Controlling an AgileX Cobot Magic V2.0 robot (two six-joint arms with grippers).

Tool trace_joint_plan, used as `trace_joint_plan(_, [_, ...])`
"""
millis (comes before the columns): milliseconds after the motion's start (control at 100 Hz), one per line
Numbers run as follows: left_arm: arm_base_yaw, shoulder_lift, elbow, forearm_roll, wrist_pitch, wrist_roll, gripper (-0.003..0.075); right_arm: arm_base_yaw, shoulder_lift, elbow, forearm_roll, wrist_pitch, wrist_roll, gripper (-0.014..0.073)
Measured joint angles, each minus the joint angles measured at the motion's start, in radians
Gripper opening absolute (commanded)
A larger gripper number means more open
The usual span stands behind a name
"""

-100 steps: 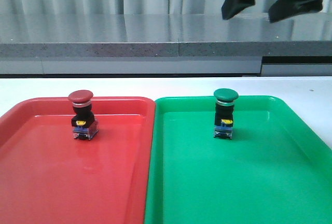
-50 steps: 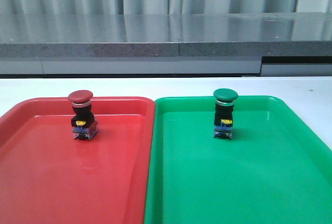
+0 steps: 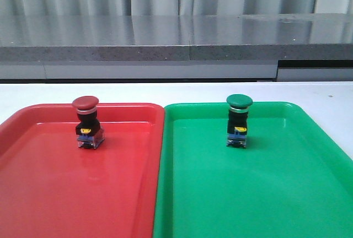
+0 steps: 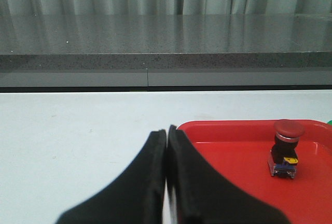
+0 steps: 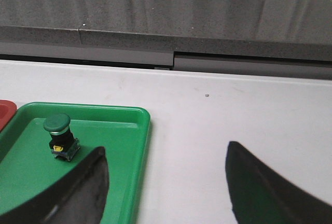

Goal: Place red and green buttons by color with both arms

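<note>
The red button [image 3: 86,122] stands upright in the red tray [image 3: 66,188], near its far edge. The green button [image 3: 239,119] stands upright in the green tray [image 3: 259,188], near its far edge. Neither arm shows in the front view. In the left wrist view my left gripper [image 4: 166,133] is shut and empty, off the red tray's near-left corner, well away from the red button [image 4: 285,148]. In the right wrist view my right gripper [image 5: 166,154] is open and empty, over the green tray's right rim, apart from the green button [image 5: 59,136].
The two trays lie side by side, touching, on a white table [image 3: 176,92]. A grey ledge [image 3: 176,53] and curtains run along the back. White table surface lies left of the red tray [image 4: 78,146] and right of the green tray [image 5: 218,125].
A black arm at the top right of the front view earlier has gone out of view. The buttons and trays have not moved.
</note>
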Motion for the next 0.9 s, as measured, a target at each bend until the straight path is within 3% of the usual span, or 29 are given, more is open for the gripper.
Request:
trace_joint_plan(60, [0.000, 0.000, 0.000, 0.000, 0.000, 0.000, -0.0019, -0.002, -0.047, 0.012, 0.000, 0.024, 0.000, 0.0367])
trace_joint_plan(300, [0.000, 0.000, 0.000, 0.000, 0.000, 0.000, -0.0019, -0.002, -0.090, 0.019, 0.000, 0.075, 0.000, -0.0074])
trace_joint_plan(900, [0.000, 0.000, 0.000, 0.000, 0.000, 0.000, -0.0019, -0.002, -0.090, 0.019, -0.003, 0.075, 0.000, -0.0068])
